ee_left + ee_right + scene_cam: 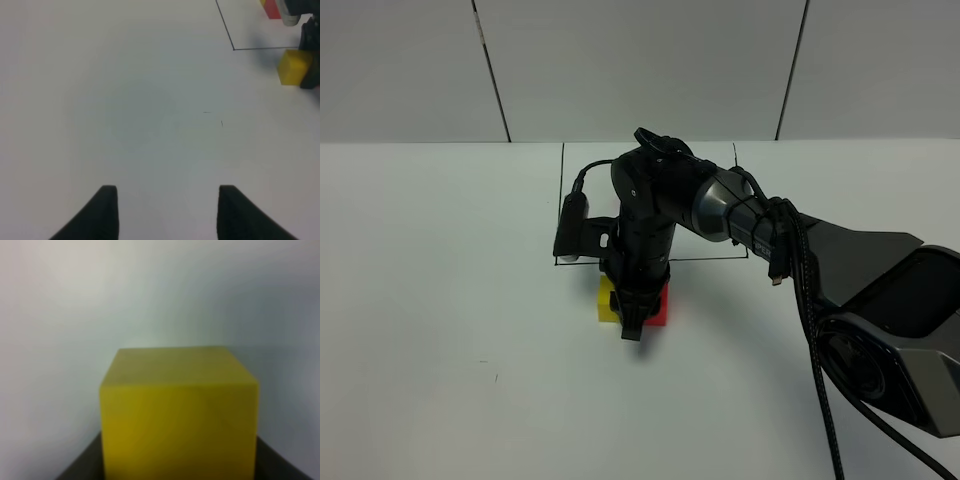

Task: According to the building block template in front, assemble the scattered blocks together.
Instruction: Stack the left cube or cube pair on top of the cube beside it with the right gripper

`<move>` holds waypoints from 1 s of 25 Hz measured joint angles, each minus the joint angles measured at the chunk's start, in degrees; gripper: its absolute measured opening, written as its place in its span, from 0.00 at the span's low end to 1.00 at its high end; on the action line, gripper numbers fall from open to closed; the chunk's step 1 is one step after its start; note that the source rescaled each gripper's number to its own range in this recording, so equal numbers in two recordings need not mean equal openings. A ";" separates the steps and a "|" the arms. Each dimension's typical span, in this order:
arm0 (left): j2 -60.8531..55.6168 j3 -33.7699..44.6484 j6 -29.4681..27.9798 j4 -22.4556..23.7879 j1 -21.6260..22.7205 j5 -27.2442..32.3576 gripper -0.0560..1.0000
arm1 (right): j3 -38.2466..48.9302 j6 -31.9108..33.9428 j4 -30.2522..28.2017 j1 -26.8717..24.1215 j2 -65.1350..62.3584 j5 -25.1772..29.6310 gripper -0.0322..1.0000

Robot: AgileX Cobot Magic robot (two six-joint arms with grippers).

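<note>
The scattered yellow cube (606, 301) and red cube (658, 309) lie side by side on the white table, just in front of the black-lined rectangle (563, 200). My right gripper (632, 328) points down onto the pair, at their junction. In the right wrist view the yellow cube (180, 410) fills the frame, with dark fingers (80, 467) showing on both sides behind it, so its grip is unclear. The template pair is hidden by the arm in the high view. Its red cube (271, 7) shows in the left wrist view. My left gripper (165, 192) is open and empty.
The right arm (740, 215) reaches across the rectangle from the right. The left wrist view shows the rectangle's corner (234, 49) and the scattered yellow cube (295, 67) far off, beside the right gripper. White wall panels stand behind the table.
</note>
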 joint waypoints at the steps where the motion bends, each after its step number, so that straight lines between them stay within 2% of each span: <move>1: 0.00 0.00 0.00 0.00 0.00 0.00 0.07 | 0.00 1.56 0.00 0.00 -0.11 0.05 0.04; 3: 0.00 0.00 0.00 0.00 0.00 0.00 0.07 | 0.00 6.00 0.00 -0.06 -0.58 0.33 0.04; 6: 0.00 0.00 0.00 0.00 0.00 0.00 0.07 | 0.00 17.02 -0.27 -0.19 -2.10 2.05 0.04; 10: 0.00 0.00 0.00 0.00 0.00 0.00 0.07 | 0.00 35.08 -0.32 -0.80 -3.71 5.98 0.04; 13: 0.00 0.00 0.00 0.00 0.00 0.00 0.07 | 0.00 49.21 -0.50 -1.23 -4.17 6.37 0.04; 16: 0.00 0.00 0.00 0.00 0.00 0.00 0.07 | 0.00 60.16 -0.56 -1.25 -4.24 6.44 0.04; 20: 0.00 0.00 0.00 0.00 0.00 0.00 0.07 | 0.00 70.55 -1.62 -1.72 -4.24 6.44 0.04; 25: 0.00 0.00 0.00 0.00 0.00 0.00 0.07 | 0.00 79.21 -4.61 -1.86 -4.24 6.44 0.04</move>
